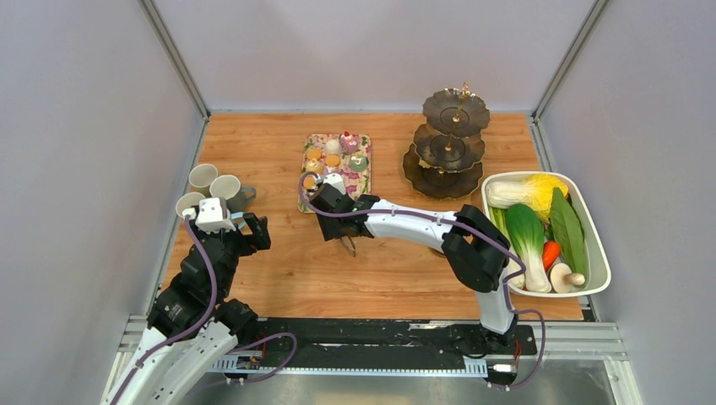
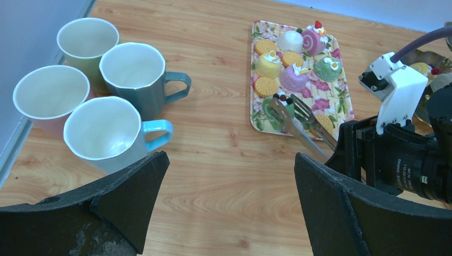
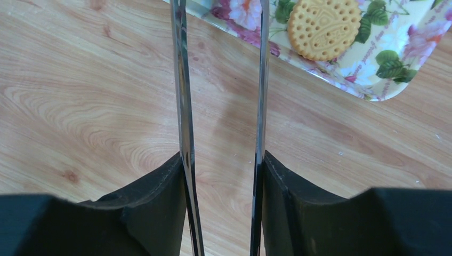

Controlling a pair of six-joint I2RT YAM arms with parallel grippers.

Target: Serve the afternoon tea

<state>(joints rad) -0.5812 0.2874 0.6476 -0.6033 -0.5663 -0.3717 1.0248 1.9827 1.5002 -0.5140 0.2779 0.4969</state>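
Note:
Several small colourful cakes (image 1: 336, 156) and biscuits lie on a floral tray (image 1: 365, 181) at mid-table. My right gripper (image 1: 331, 202) hovers at the tray's near edge, shut on metal tongs (image 2: 298, 125). The tongs' two blades (image 3: 181, 106) run between its pads towards a round biscuit (image 3: 323, 28), and their tips stand apart over the tray by a green cake (image 2: 273, 112). The dark three-tier stand (image 1: 447, 148) is behind on the right, small cakes on one of its plates. Several pastel mugs (image 2: 133, 69) cluster at the left. Beside them my left gripper (image 2: 232, 176) is open over bare wood.
A white tub (image 1: 601, 278) of vegetables sits at the right edge. Grey walls close in the table on the left, back and right. The right arm's wrist (image 2: 400, 96) reaches across the middle.

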